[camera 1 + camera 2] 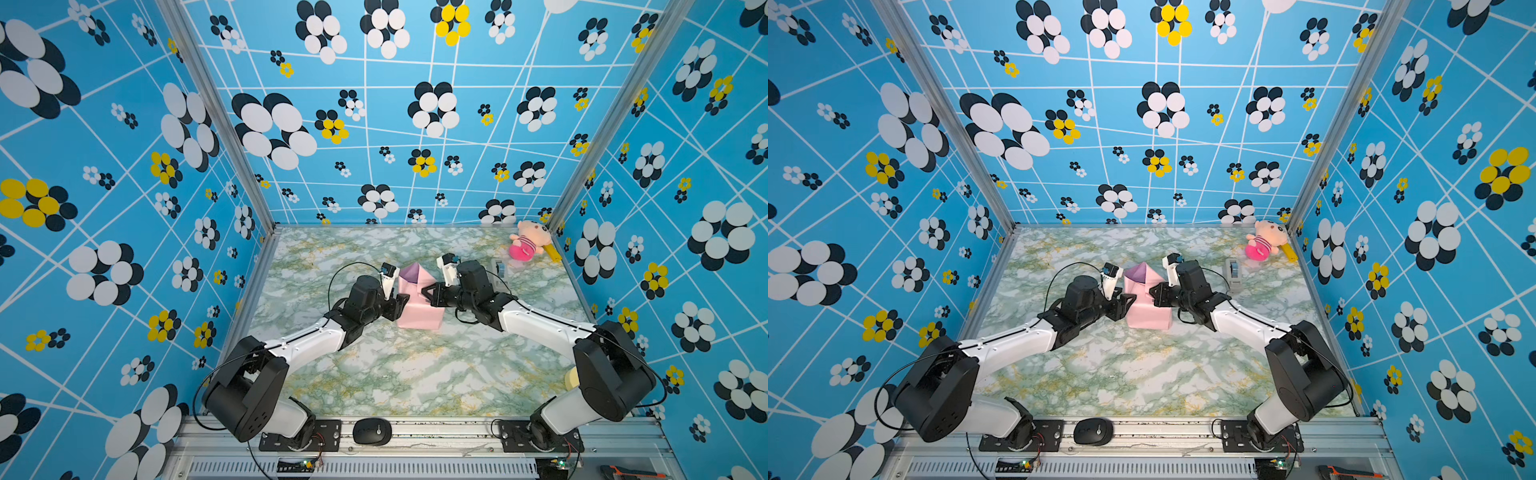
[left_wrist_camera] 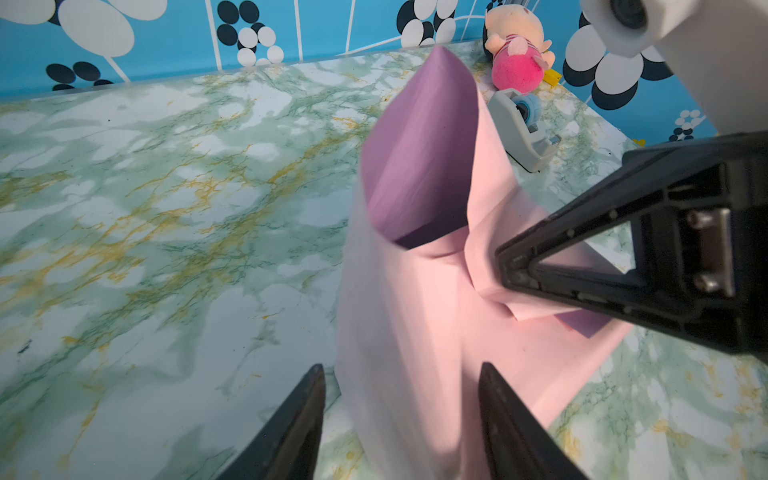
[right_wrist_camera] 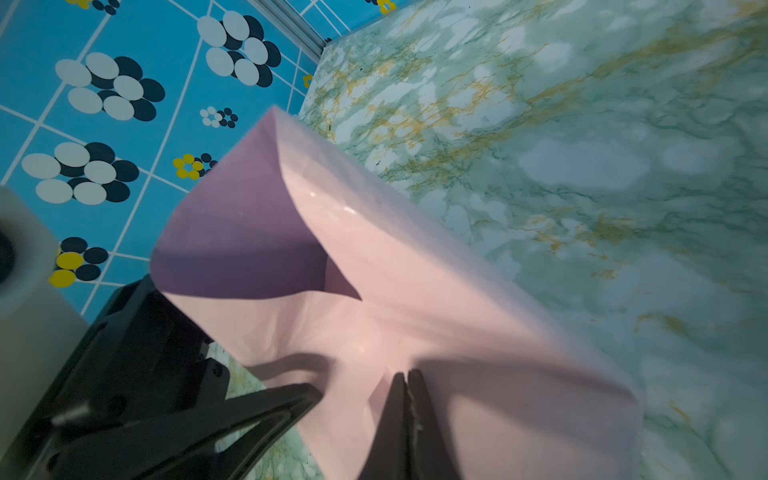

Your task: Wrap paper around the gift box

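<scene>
The paper (image 1: 417,309) (image 1: 1148,311) sits mid-table folded into a pink parcel, and its far end stands up as an open sleeve showing the lilac inner face (image 2: 419,145) (image 3: 232,232). The gift box is hidden under it. My left gripper (image 1: 400,306) (image 2: 400,370) is open at the parcel's left side, with a paper corner between the fingers and one finger (image 2: 311,390) standing clear of the paper. My right gripper (image 1: 424,291) (image 3: 407,374) is shut, its tips pinching a raised crease on top of the paper (image 2: 478,291).
A grey tape dispenser (image 1: 500,270) (image 2: 523,124) stands right of the parcel, behind my right arm. A pink plush toy (image 1: 528,245) and a yellow piece (image 1: 555,252) lie in the back right corner. A black computer mouse (image 1: 372,431) rests on the front rail.
</scene>
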Available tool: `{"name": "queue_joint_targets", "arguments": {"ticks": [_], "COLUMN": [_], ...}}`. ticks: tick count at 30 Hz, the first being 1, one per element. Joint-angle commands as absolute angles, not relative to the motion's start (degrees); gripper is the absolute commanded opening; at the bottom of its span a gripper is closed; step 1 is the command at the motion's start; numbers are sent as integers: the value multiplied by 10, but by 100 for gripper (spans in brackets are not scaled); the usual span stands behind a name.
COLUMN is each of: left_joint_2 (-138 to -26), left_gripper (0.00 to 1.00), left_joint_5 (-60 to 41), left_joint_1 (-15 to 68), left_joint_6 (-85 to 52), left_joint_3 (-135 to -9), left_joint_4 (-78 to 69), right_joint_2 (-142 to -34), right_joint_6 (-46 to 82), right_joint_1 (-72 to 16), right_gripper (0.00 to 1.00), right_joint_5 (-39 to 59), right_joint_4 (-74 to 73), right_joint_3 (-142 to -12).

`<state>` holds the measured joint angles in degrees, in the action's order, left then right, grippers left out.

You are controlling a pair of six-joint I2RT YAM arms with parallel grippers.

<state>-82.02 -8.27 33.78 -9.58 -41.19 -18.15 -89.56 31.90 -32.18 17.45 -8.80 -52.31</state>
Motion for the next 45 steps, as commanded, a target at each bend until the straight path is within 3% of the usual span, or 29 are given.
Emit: {"name": "queue_joint_targets", "arguments": {"ticks": [1, 6, 14, 23, 28, 33, 37, 45], "left_joint_2": [-818, -851, -888, -896, -893, -886, -869, -830], "left_gripper": [57, 56, 44, 12, 19, 6, 23, 19], "left_joint_5": [-70, -87, -113, -120, -125, -118, -120, -103], "left_joint_1": [335, 325, 310, 311, 310, 315, 321, 342], "left_joint_6": [-97, -130, -165, -174, -175, -149, -117, -79], "left_joint_3": [-394, -389, -398, -386, -385, -392, -393, -398], "left_joint_4": [-148, -205, -260, -299, -312, -295, -280, -249], "right_joint_2": [-926, -928, -931, -930, -930, -934, -935, -937], "right_joint_6": [307, 305, 296, 295, 293, 293, 293, 293], "right_joint_1": [-321, -321, -322, -322, -321, -323, -323, -322], "right_gripper": [5, 5, 5, 5, 5, 5, 5, 5], "right_joint_5": [146, 160, 173, 174, 173, 171, 171, 172], "right_joint_4": [2, -9, -9, -15, -15, -13, -15, -17], "right_joint_3": [-509, -502, -496, -490, -490, -488, -487, -488]}}
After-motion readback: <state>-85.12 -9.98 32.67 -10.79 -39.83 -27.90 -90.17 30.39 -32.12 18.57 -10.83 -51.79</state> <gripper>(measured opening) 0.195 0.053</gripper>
